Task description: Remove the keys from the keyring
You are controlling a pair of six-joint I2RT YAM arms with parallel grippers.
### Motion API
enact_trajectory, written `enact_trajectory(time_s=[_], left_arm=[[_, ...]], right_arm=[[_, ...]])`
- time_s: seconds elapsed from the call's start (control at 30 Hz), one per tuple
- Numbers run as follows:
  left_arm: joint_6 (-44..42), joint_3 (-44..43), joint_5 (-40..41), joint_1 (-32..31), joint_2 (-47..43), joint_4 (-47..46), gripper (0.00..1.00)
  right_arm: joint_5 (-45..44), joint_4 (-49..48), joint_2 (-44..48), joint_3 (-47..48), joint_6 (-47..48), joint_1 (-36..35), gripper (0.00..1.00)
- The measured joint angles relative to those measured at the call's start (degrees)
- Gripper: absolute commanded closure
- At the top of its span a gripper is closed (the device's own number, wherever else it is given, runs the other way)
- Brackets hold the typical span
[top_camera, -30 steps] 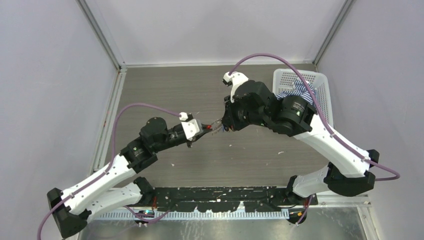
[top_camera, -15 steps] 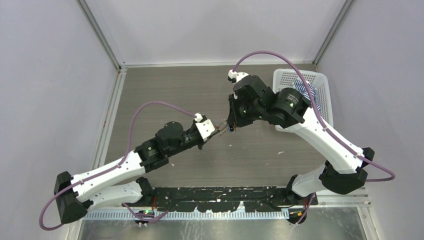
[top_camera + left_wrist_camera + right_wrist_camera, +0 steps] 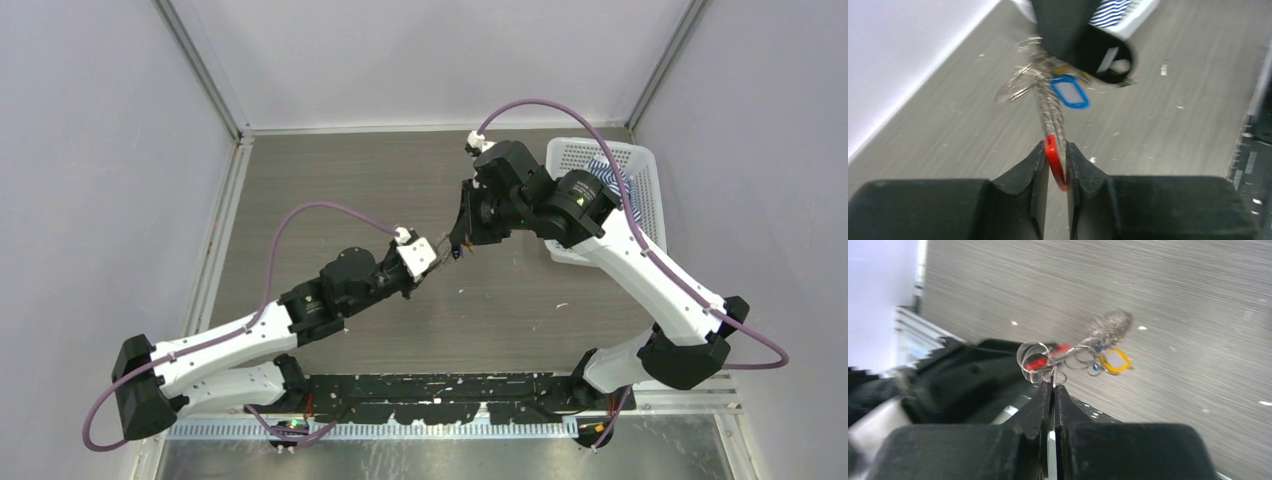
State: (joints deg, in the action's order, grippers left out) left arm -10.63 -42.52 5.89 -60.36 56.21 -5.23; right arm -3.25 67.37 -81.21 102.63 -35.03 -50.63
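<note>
You're looking at colours only. Left wrist view: keyring (image 3: 1050,107) silver coil, short bright red section at 6 o'clock end; left gripper (image 3: 1055,150) black. Blue tag (image 3: 1069,94), white centre. Blue-and-white striped cloth (image 3: 1113,10) at 12 o'clock. Right wrist view: yellow tag (image 3: 1114,361), pale centre, at 3 o'clock of silver rings; right gripper (image 3: 1053,387) black. Overhead: table (image 3: 330,190) grey-brown woodgrain, white flecks; basket (image 3: 645,165) white mesh at 2 o'clock; cables (image 3: 540,101) purple; arms (image 3: 220,340) white, black joints.

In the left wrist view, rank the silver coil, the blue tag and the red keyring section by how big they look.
1. silver coil
2. blue tag
3. red section, partly hidden and nearest the camera; close to the tag, so unsure.
</note>
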Motion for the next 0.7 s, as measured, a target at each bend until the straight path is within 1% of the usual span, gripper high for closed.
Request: enact_trajectory(time_s=[0.03, 0.07, 0.17, 0.3, 0.37, 0.47, 0.53, 0.63, 0.7], left_arm=[[0.2, 0.3, -0.9, 0.0, -0.1, -0.4, 0.55], [0.6, 0.7, -2.5, -0.1, -0.2, -0.9, 0.50], [1.6, 1.9, -5.2, -0.8, -0.2, -1.5, 0.46], [3.4, 3.7, -6.3, -0.9, -1.2, -2.1, 0.44], [4.6, 5.0, -6.1, -0.3, -3.2, -2.6, 0.45], [7.2, 5.9, -7.3, 3.1, -8.0, -2.1, 0.46], [9.3, 5.6, -11.0, 7.5, -11.8, -1.3, 0.47], [12.0, 2.7, -19.9, 13.7, -15.1, 1.0, 0.48], [12.9, -0.5, -26.1, 15.6, -15.3, 2.6, 0.49]], right_arm=[[0.9, -0.4, 0.0, -0.1, -0.5, 0.4, 0.99], [2.1, -1.9, 0.1, -0.1, -1.0, 0.5, 0.99], [5.2, -5.9, 0.1, 0.1, -1.8, 0.6, 0.99], [8.6, -7.6, 0.1, 1.0, -2.1, 1.3, 0.99], [10.4, -7.6, 0.1, 1.6, -1.9, 2.2, 0.99], [13.1, -6.7, 0.0, 3.1, -0.4, 3.8, 0.99], [15.0, -5.2, 0.0, 4.8, 1.3, 4.7, 0.99], [17.6, -3.0, -0.1, 7.4, 4.1, 5.3, 0.99], [18.9, -1.6, -0.1, 8.5, 5.7, 5.3, 0.99]])
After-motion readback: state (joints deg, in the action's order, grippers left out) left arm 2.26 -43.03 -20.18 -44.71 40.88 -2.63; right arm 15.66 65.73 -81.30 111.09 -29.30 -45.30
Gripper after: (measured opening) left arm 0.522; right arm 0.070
